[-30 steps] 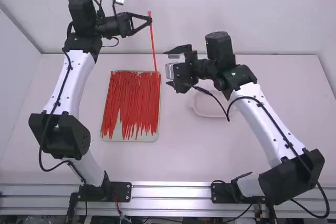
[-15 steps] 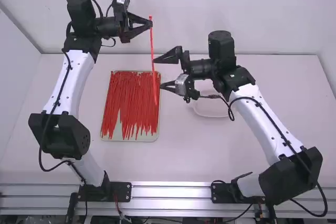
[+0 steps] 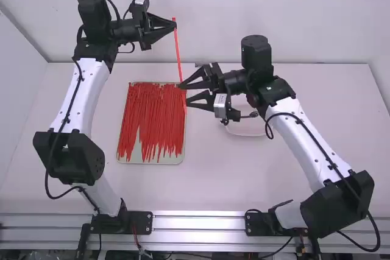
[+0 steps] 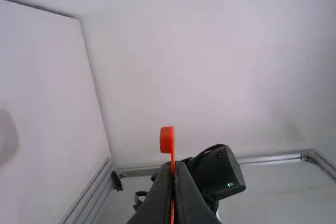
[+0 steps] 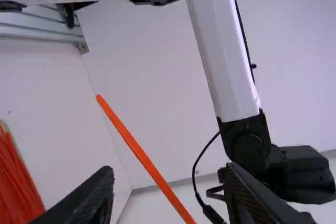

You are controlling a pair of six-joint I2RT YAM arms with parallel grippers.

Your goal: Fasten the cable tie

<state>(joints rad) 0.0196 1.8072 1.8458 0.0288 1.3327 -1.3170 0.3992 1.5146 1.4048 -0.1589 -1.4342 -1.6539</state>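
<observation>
Left gripper (image 3: 173, 25) is pressed together, pinching one red cable tie (image 3: 177, 53) just below its head, high above the far right corner of the tray (image 3: 152, 162). The tie hangs nearly upright from there, head on top, and its tail comes down to about the tray's far right corner. In the left wrist view we see the square head poking out above the closed fingers (image 4: 160, 195). Right gripper (image 3: 184, 94) sits just off the tray's far right edge and points toward the tray, with its fingers about half open. In the right wrist view the tie's strap runs diagonally through the gap between the two fingers (image 5: 86, 198). We can't tell if it touches either one. The tray holds a pile of loose red ties (image 3: 152, 120) lying lengthwise and covering most of it. A clear shallow container (image 3: 247, 129) sits on the table (image 3: 54, 95) to the right of the tray, well apart from it, under the right arm's wrist.
</observation>
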